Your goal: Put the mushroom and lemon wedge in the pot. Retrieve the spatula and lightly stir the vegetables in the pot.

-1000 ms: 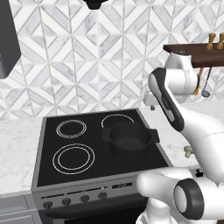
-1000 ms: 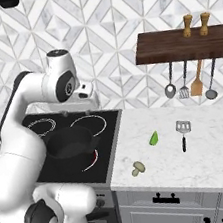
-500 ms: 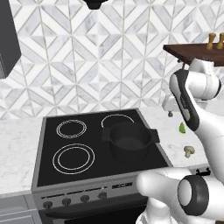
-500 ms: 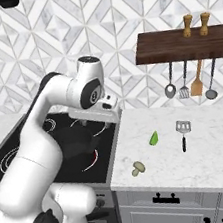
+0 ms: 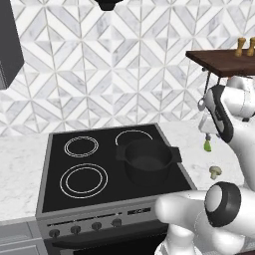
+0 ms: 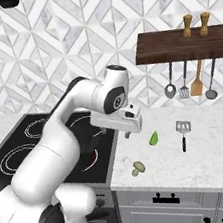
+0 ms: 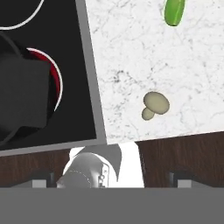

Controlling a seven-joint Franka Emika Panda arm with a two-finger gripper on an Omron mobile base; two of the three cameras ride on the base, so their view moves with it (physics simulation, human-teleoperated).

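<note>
Hovering spread claw [image 6: 127, 133] above counter [image 6: 211, 156], one mushroom [image 7: 155, 104], one lemon wedge [image 7: 174, 12], one pot [image 5: 147, 160], one spatula [image 6: 183, 132]

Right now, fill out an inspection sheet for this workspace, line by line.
Surface: white marbled counter to the right of a black stove.
Job's things: black pot on the stove's front right burner; nothing seen inside it. Mushroom near the counter's front edge. Lemon wedge behind it. Spatula flat on the counter, further right.
Clutter: ladles and an orange turner hang under the wooden shelf; two wooden shakers on top.
Claw: open, empty, above the counter by the stove's edge.
Cables: nothing seen.
Surroundings: patterned tile wall, grey cabinets below.
</note>
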